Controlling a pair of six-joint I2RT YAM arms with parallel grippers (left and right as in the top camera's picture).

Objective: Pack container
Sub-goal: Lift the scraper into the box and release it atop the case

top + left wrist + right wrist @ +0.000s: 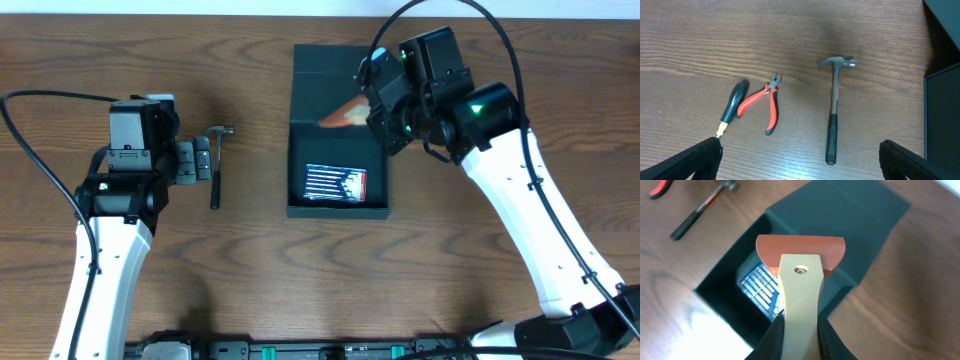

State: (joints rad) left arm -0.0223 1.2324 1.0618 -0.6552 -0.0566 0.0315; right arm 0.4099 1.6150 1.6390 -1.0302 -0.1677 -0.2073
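Looking down on the bench [100, 50], we see the container [336, 209] lying at its middle, flap lid folded open toward the far edge and a blue case of drill bits [336, 183] in its near end. Our right claw [800, 330] is clamped on the tan handle of an orange-bladed scraper [800, 280], held over the open box. Our left claw [203, 160] hangs with fingers spread wide above a hammer [833, 115], red pliers [771, 100] and a black screwdriver [735, 102], all left of the container.
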